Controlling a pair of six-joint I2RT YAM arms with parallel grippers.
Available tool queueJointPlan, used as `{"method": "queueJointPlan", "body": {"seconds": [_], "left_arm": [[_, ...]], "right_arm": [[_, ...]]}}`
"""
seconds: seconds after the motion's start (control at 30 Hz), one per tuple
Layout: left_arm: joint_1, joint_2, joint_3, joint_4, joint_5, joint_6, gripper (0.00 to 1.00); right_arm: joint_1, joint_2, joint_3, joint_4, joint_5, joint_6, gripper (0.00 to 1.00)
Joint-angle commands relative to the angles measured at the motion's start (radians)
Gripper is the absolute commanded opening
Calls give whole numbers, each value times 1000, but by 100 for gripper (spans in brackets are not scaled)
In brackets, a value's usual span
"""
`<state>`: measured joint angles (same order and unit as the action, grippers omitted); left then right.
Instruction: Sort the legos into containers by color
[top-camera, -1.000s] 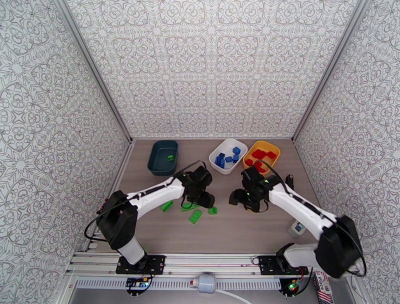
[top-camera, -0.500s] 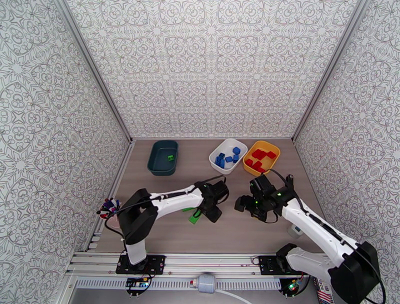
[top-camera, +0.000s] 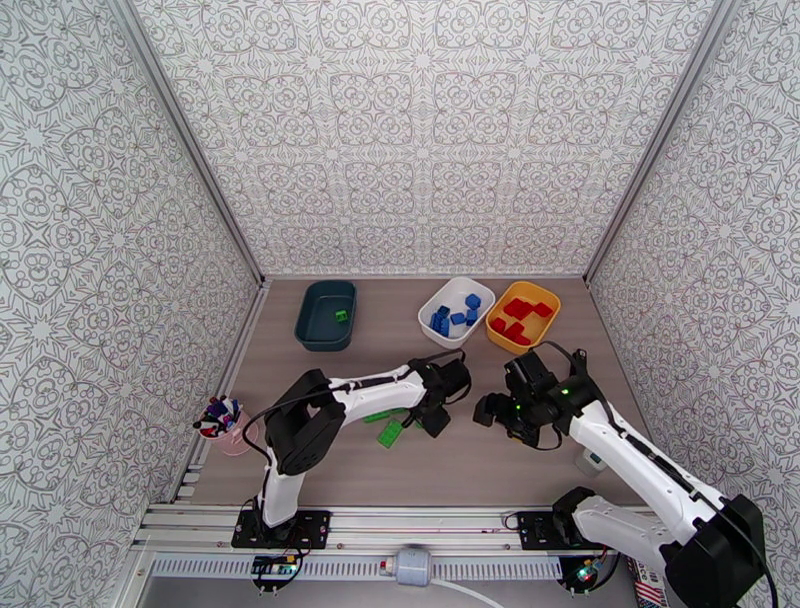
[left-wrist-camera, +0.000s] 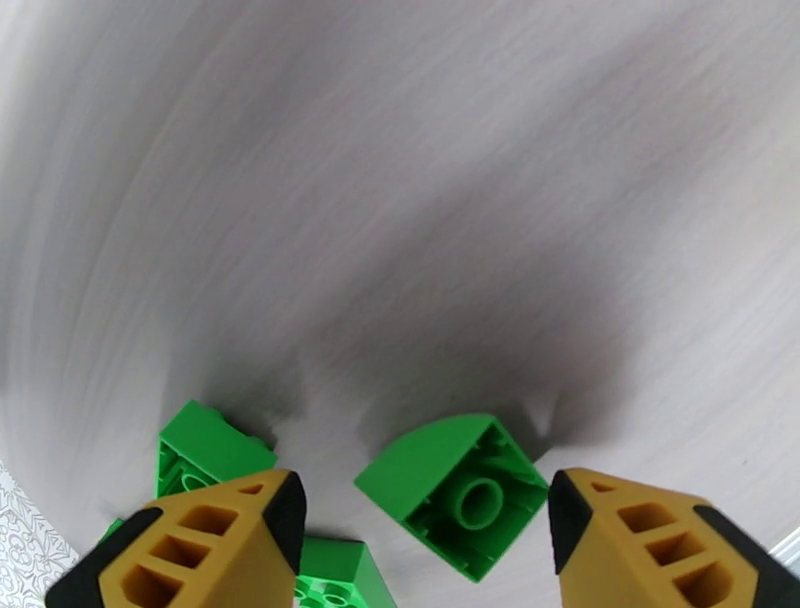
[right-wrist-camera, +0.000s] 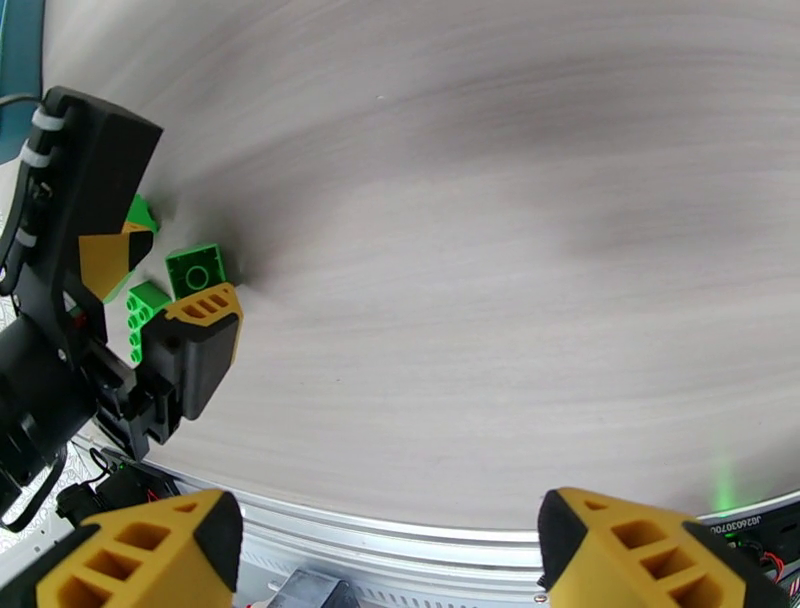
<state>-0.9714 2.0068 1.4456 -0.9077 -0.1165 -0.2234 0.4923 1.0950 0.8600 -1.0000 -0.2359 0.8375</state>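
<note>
A: Starting with left gripper (left-wrist-camera: 420, 512). Released or clenched?
B: Released. Straddling one upturned green brick (left-wrist-camera: 450, 495), hollow side up, nothing clamped yet. Nearly touching it with one finger (left-wrist-camera: 640, 540), clear gap on the other side.
A: Location of that brick?
B: On bare table (top-camera: 480, 460), on the near side of white tub (top-camera: 452, 288), toward the arm bases, well apart from it. Seeing more loose green bricks (top-camera: 391, 432) just beside it, same side of white tub.
A: Why so low over it?
B: Looks like lining up a pinch before closing. Guessing dark teal tub (top-camera: 320, 325) as the goal, well to the left of white tub, with one green piece (top-camera: 341, 316) inside.
A: Right gripper (right-wrist-camera: 390, 525)?
B: Spread wide, empty. Hanging on the near side of white tub too, close beside left gripper, facing it. Probably parked out of the way, no red or blue loose to fetch.
A: Rest of the sort?
B: Blue legos (top-camera: 450, 318) inside white tub, red legos (top-camera: 518, 310) inside yellow tub (top-camera: 530, 287), just right of white tub. Only greens to go, by the look.
</note>
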Motion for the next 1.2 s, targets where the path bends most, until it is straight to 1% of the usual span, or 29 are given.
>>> {"method": "queueJointPlan", "body": {"seconds": [0.0, 0.13, 0.3, 0.5, 0.7, 0.77, 0.93, 1.07, 1.17], "left_arm": [[5, -27, -24, 29, 105, 25, 69], [3, -47, -62, 57, 203, 21, 69], [0, -59, -107, 73, 221, -3, 66], [-3, -58, -108, 78, 191, -23, 63], [7, -12, -55, 52, 112, -31, 62], [20, 8, -33, 42, 107, -40, 62], [25, 22, -11, 39, 122, -35, 55], [22, 20, -19, 37, 134, -32, 46], [22, 5, -29, 33, 135, -36, 42]], "right_arm": [[-10, 8, 30, -16, 18, -20, 83], [-11, 16, 28, -7, 13, -20, 83], [-12, 23, 26, 5, 7, -19, 83], [-14, 23, 8, 28, -8, -6, 83], [-13, 23, -3, 42, -19, 3, 83], [-13, 22, -3, 42, -18, 4, 83], [-14, 22, 1, 35, -12, 4, 83], [-13, 23, 6, 34, -8, 3, 83], [-15, 28, 7, 40, -11, 2, 82]]}}
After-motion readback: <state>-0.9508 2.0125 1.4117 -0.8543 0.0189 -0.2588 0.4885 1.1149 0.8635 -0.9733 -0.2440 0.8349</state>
